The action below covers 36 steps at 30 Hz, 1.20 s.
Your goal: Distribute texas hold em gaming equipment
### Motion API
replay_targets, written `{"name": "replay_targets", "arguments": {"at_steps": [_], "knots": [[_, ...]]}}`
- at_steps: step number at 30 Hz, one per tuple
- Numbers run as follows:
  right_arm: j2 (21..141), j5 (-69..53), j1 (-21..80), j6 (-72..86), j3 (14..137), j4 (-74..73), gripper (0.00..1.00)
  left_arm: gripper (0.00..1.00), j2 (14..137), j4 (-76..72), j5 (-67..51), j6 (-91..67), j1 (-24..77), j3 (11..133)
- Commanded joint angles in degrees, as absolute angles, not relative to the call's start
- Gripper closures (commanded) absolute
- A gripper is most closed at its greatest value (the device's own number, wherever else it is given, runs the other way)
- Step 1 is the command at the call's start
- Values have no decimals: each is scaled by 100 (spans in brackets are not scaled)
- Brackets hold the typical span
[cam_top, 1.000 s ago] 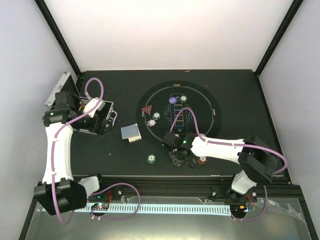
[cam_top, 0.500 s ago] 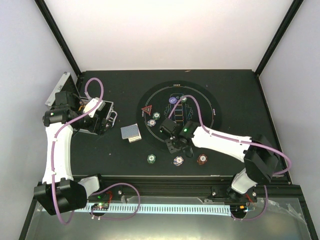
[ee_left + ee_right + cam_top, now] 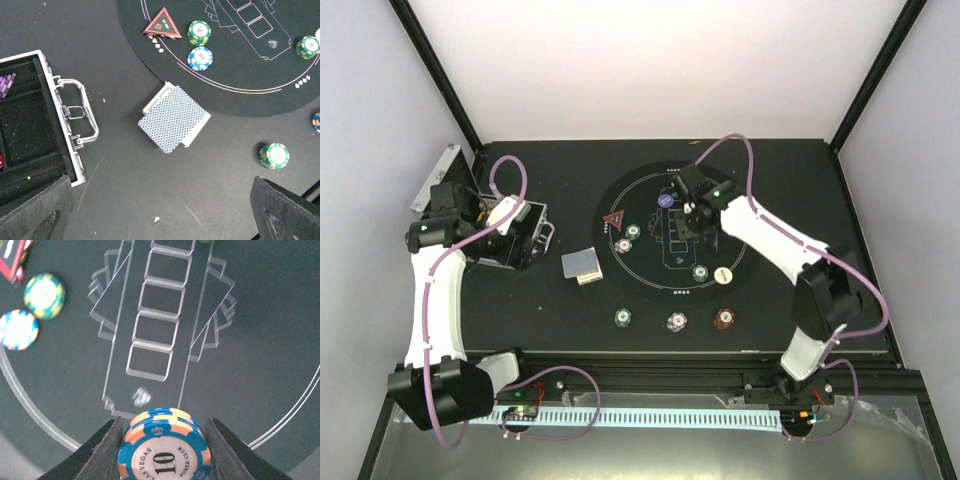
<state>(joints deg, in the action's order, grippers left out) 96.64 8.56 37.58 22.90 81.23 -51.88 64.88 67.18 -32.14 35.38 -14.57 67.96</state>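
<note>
My right gripper [image 3: 162,437] grips a chip stack [image 3: 162,455] near the mat's [image 3: 640,275] centre. Three stacks [image 3: 677,321] sit off its 6 o'clock edge, with more chips on it. The cards [image 3: 174,118] at its 8 o'clock look undealt. My left gripper [image 3: 160,212] gapes wide by the case [image 3: 55,125].

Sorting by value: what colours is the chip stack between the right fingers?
Chip stack: blue and peach stripes; best in right wrist view.
</note>
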Motion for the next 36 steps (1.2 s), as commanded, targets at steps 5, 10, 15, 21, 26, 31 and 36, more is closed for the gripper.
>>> {"name": "replay_targets", "arguments": {"at_steps": [5, 10, 15, 21, 26, 31, 36], "knots": [[11339, 921, 2722, 1746, 9816, -5288, 94, 1, 6554, 6636, -3221, 3500, -1496, 6899], [12376, 801, 2284, 1659, 10994, -5462, 94, 1, 6637, 6629, -3234, 3498, -1495, 6908], [13295, 669, 1951, 1693, 12103, -5641, 94, 1, 6661, 6623, -3210, 3539, -1499, 6897], [14074, 577, 1830, 1808, 12762, -5677, 93, 1, 6732, 6492, -3263, 3540, -1496, 6834], [14426, 452, 1814, 1835, 12902, -5629, 93, 1, 6887, 6464, -3408, 3510, -1494, 6905], [14587, 502, 1801, 1901, 12953, -5654, 88, 1, 6927, 6408, -3451, 3472, -1500, 6891], [14524, 514, 1774, 1898, 12954, -5667, 65, 1, 6917, 6418, -3452, 3485, -1495, 6916]]}}
